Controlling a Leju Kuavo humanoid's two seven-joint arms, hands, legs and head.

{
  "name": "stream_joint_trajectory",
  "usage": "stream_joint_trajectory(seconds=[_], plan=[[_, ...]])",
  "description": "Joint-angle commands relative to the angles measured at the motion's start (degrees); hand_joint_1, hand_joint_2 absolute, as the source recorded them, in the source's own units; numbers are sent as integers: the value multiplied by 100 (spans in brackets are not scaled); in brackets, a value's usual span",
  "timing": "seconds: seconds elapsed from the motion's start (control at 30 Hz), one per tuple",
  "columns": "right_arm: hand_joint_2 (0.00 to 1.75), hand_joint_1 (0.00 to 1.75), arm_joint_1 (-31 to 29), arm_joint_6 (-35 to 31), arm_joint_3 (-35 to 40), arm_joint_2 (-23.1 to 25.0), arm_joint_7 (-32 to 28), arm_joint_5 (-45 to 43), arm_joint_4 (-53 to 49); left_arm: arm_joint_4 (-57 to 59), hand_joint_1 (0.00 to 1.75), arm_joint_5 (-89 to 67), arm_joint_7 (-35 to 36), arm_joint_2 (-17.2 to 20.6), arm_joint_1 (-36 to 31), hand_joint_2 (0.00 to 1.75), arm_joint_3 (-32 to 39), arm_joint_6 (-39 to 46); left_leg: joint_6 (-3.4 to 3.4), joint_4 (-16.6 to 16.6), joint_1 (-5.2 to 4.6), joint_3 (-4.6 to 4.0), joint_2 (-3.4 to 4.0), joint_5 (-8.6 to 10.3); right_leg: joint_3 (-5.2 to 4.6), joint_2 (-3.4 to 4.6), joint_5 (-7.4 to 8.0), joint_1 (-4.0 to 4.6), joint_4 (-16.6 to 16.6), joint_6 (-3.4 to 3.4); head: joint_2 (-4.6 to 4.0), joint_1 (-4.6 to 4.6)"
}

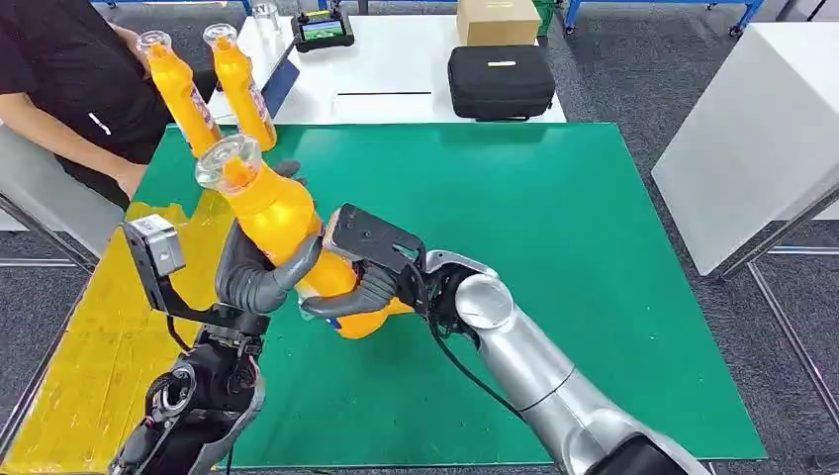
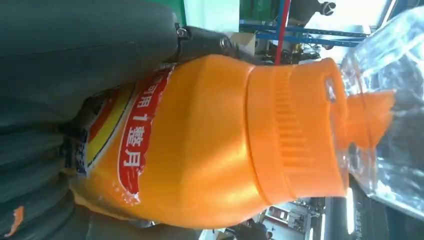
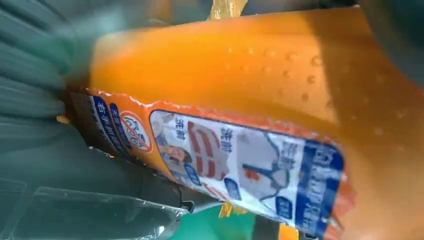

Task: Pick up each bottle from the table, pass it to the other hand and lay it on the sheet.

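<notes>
An orange bottle [image 1: 275,210] with a clear cap is held tilted above the green mat [image 1: 554,247], cap toward the far left. My left hand [image 1: 255,274] grips its middle, and my right hand [image 1: 364,282] wraps its lower body from the right. The left wrist view shows the bottle [image 2: 210,140] with its red label, and my left hand [image 2: 75,50] around it. Seen from the right wrist, the labelled base [image 3: 225,75] lies against my right hand [image 3: 30,90]. The yellow sheet [image 1: 89,346] lies to the left, on the mat. Two more orange bottles [image 1: 183,94] [image 1: 244,87] stand at the mat's far left corner.
A person in black [image 1: 59,79] sits at the far left, close to the two bottles. On the white table behind the mat are a black case [image 1: 500,81], a cardboard box [image 1: 498,20] and a small device [image 1: 323,30]. A white table [image 1: 762,129] stands to the right.
</notes>
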Motion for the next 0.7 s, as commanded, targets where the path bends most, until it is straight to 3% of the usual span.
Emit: stream_joint_trajectory(seconds=[0.03,0.5,0.53,0.57,0.7], plan=[[175,175,-160,175,606,-26,-37,-6,12,421,175,13,18,-163,-332,175,-478,48,-13,-1,3,8,-5,-3,11,-12,-5,2,-2,1,0,0],[175,175,-247,42,354,-244,-329,341,1,552,175,97,-90,-263,-506,175,-578,248,-21,7,9,13,-19,-7,21,-30,-12,8,0,3,0,0],[175,134,-255,-22,263,-221,-267,409,-20,499,175,112,-164,-222,-468,175,-509,309,-17,7,7,9,-20,-5,16,-30,-10,7,1,3,0,0],[0,0,-249,4,233,-231,-231,399,-53,453,175,122,-188,-164,-420,175,-464,313,-12,4,3,3,-14,-2,6,-20,-6,2,2,3,0,2],[0,0,-342,8,182,-246,-107,420,-6,362,175,205,-248,-90,-355,175,-358,258,-22,9,7,13,4,-11,15,-9,-10,6,5,1,0,2]])
